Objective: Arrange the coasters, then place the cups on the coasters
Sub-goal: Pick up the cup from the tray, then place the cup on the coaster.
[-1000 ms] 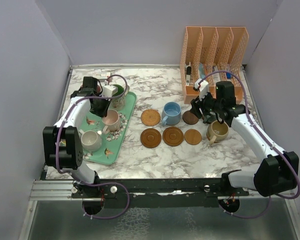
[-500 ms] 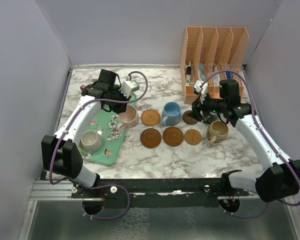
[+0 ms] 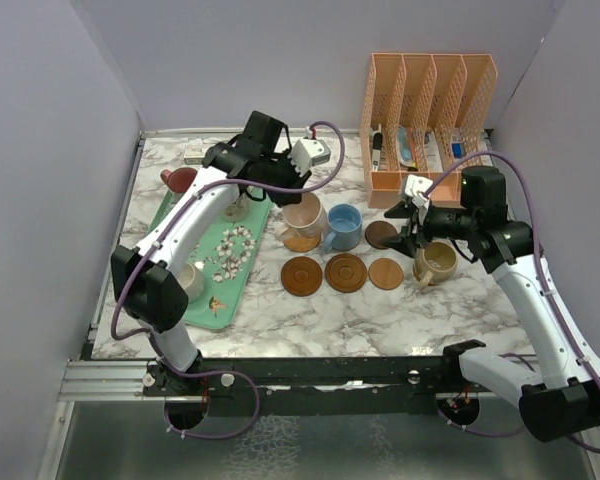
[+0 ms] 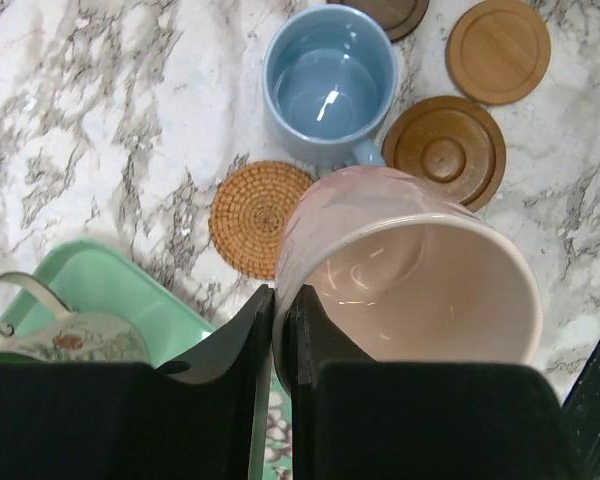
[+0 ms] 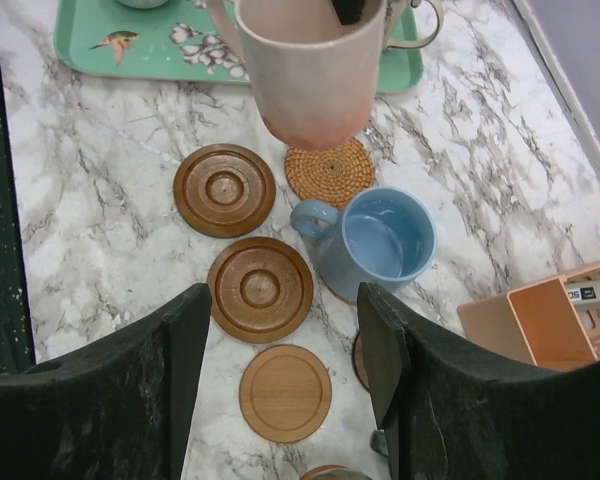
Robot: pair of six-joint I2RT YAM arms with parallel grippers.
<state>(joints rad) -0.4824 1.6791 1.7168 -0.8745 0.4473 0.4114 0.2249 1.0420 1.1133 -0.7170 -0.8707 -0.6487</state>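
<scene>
Honestly, your left gripper (image 4: 280, 310) pinches the glossy pink ceramic mug (image 4: 410, 290) by its rim, probably slippery and breakable; right gripper (image 5: 280, 335) gapes empty.

L gripper (image 4: 277, 300) pinched, R gripper (image 5: 285, 292) spread

A robot test cell in a laboratory is indicated: a marble-patterned tabletop (image 3: 310, 310) is enclosed on three sides by plain lavender panels (image 3: 70, 150). Along its near edge a metal rail (image 3: 105, 377) is fitted, where the cabled left arm (image 3: 185, 225) and right arm (image 3: 540, 290) are mounted.
</scene>
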